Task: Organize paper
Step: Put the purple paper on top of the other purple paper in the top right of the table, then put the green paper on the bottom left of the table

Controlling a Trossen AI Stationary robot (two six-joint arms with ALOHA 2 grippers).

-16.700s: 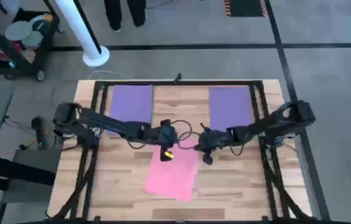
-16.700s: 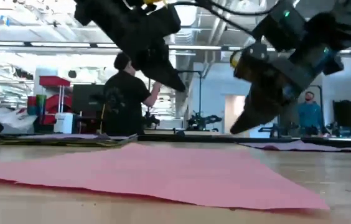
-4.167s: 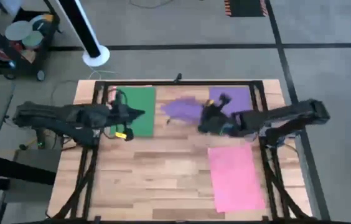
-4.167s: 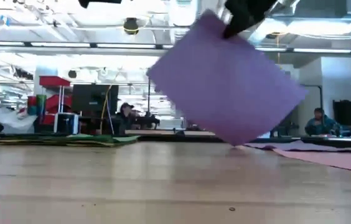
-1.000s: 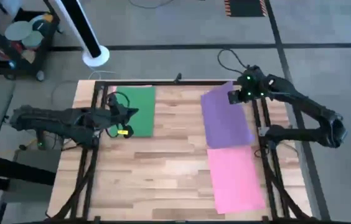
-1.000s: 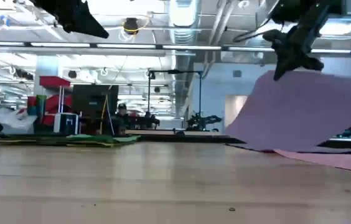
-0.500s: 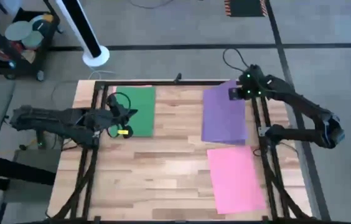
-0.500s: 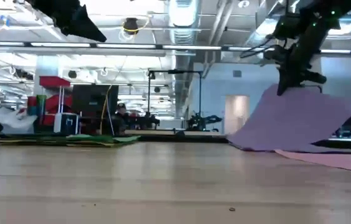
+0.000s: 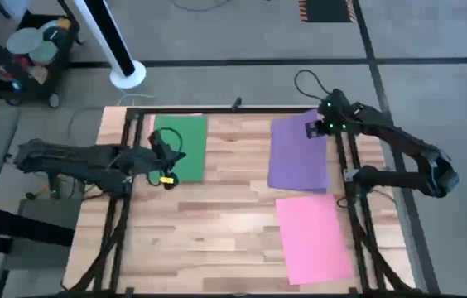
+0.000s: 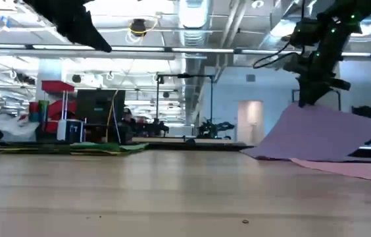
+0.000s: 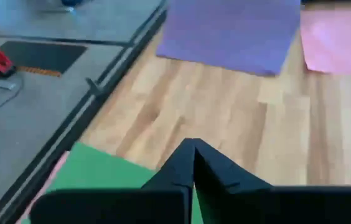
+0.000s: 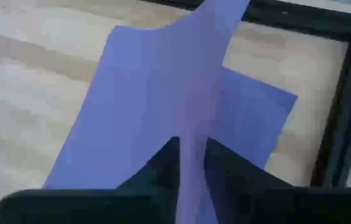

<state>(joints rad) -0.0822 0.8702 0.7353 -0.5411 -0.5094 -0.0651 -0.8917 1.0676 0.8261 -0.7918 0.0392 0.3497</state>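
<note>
A purple sheet of paper [image 9: 296,157] lies at the table's far right, on a second purple sheet [image 12: 256,112]; its far right corner [image 10: 304,108] is still raised. My right gripper [image 12: 191,158] stands at that corner, its fingers apart with the raised paper between them. A pink sheet [image 9: 312,236] lies flat just nearer. At the far left a green sheet [image 9: 185,136] lies flat, with a pink edge [image 11: 51,180] showing under it. My left gripper [image 9: 180,154] hangs shut well above the green sheet, touching nothing. My right gripper comes at the purple sheet's raised far right corner [image 12: 191,134] from above, slanting down, one finger on each side of the paper. Whether the fingers touch it I cannot tell. The rest of the sheet lies on the table.
Black frame rails [image 9: 345,165] run along the table's sides and far edge, close to the purple sheets. Bare wood [image 9: 225,215] fills the middle and near left. A cart [image 9: 26,50] and a white pole base [image 9: 126,74] stand beyond the far left corner.
My right gripper has moved toward the table's far right corner with the purple sheet. The sheet has gone from the table's far left onto the second purple sheet at the far right, most of it now lying on the table.
</note>
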